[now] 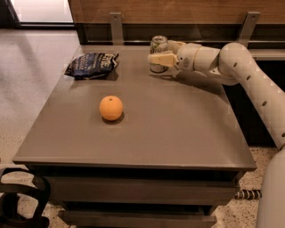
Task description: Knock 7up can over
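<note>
One 7up can (157,46) is standing upright near the far edge of the grey table (178,124), a little right of centre. We are logging it as silver-white with green marks and a silver top.

The gripper (160,51) is sitting right at the can, reaching in from the right. We are reading its two pale fingers as standing apart. The nearer finger (161,59) is crossing in front of the can's lower body, and the farther one is showing behind the can's upper right side. We are not able to tell whether either finger is touching the can.

The white arm (249,75) is running from the gripper out to the right and bending down along the frame's right edge.

The dark blue chip bag (92,65) is lying flat to the can's left, well apart from it and near the table's far left corner. The orange (111,107) is resting nearer the camera, left of centre, apart from both bag and can.

We are noting a wooden panel (178,11) behind the table, with two metal brackets (116,26) fixed on it. A pale speckled floor (31,80) is lying to the left.
</note>
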Available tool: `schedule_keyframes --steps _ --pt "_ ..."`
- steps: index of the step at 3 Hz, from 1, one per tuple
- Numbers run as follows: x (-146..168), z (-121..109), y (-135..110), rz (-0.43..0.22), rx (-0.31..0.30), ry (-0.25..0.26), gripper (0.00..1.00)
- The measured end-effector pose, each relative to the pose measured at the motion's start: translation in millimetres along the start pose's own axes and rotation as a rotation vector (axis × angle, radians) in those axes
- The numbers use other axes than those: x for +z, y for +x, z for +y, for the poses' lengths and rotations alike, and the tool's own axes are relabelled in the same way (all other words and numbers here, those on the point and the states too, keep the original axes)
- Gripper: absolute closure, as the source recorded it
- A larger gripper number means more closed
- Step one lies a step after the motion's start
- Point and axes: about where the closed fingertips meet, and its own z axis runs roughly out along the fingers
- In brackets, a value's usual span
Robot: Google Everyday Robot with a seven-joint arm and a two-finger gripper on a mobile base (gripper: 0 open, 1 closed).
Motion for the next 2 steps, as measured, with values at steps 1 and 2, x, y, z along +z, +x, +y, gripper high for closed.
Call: schedule_keyframes --steps 1,2 --pt "2.8 2.0 -0.3 0.000 0.000 -0.005 0.48" --pt "6.7 4.7 -0.1 0.000 0.001 -0.011 0.79"
